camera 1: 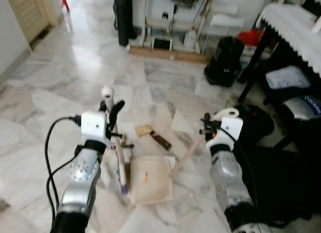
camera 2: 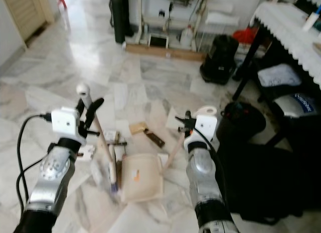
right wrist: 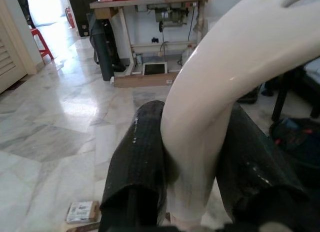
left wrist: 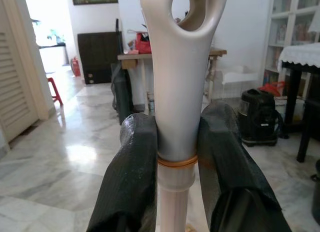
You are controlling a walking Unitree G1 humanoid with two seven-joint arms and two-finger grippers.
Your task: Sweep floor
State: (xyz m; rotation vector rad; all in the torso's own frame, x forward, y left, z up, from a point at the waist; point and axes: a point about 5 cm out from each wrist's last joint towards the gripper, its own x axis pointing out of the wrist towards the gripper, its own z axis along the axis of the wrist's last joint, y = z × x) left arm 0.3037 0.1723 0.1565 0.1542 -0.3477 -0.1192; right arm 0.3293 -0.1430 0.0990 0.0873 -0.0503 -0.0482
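The left hand (camera 1: pixel 114 108) is gripping the broom (camera 1: pixel 118 153) just below its looped white top, the stick slanting down to the marble floor (camera 1: pixel 75 67) beside the dustpan (camera 1: pixel 149 180). The right hand (camera 1: pixel 207 124) is clenching the dustpan's curved white handle (right wrist: pixel 215 87). The left wrist view is showing both fingers (left wrist: pixel 132 172) pressing the broom's grip; the right eye view is showing small litter (camera 2: pixel 153 138) ahead of the pan.

A: How many grippers (camera 1: pixel 114 108) do you count?
B: You have two, each closed on a handle: one broom (camera 1: pixel 119 158), one dustpan (camera 1: pixel 150 179).
A: And litter?
B: You can see two scraps (camera 1: pixel 144 130) beyond the pan.
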